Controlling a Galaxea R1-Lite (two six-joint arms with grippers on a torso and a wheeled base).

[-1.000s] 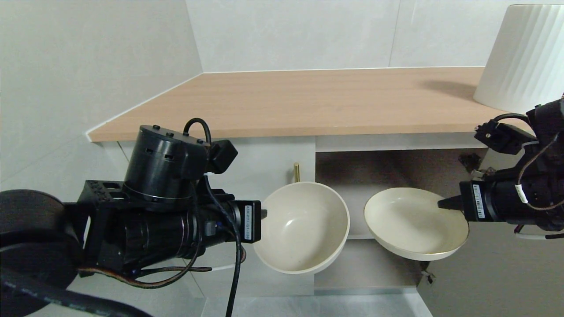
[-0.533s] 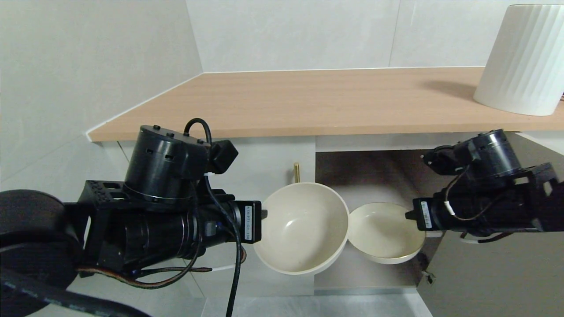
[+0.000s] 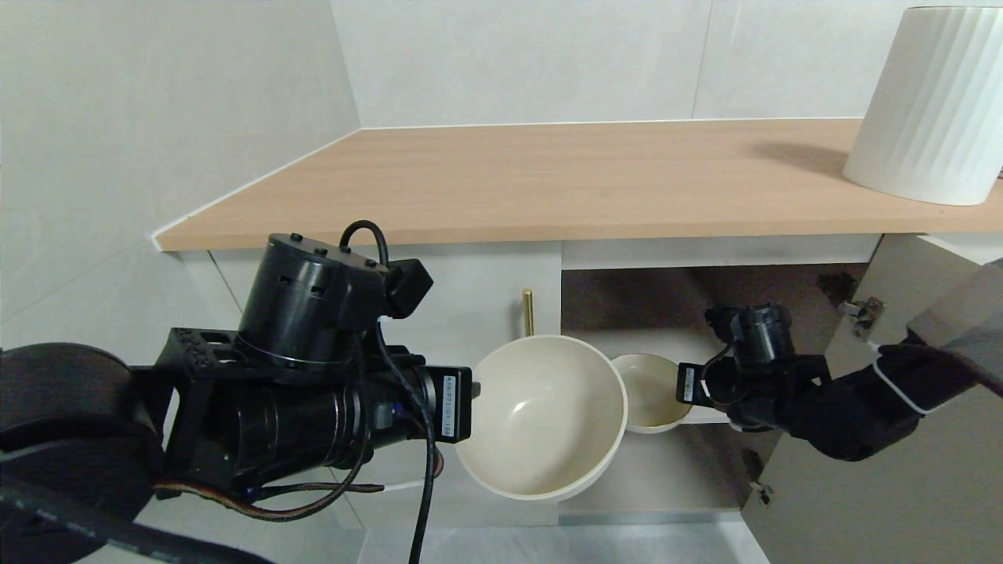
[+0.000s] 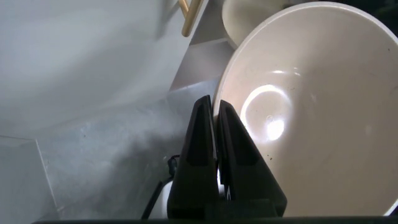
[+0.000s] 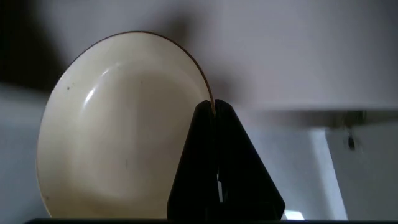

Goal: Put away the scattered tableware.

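Note:
My left gripper is shut on the rim of a large cream bowl, held in the air in front of the lower cabinet. In the left wrist view its fingers pinch the bowl by its edge. My right gripper is shut on the rim of a smaller cream bowl, held inside the open cabinet just above the shelf. The right wrist view shows that small bowl clamped at its thin rim by the fingers.
A wooden countertop runs above the cabinet, with a white ribbed lamp shade at its right end. The left cabinet door is closed and carries a brass handle. The right door stands open beside my right arm.
My right arm has moved forward and down into the open cabinet, carrying the small bowl toward the shelf. The left arm has shifted slightly down and right with the large bowl.

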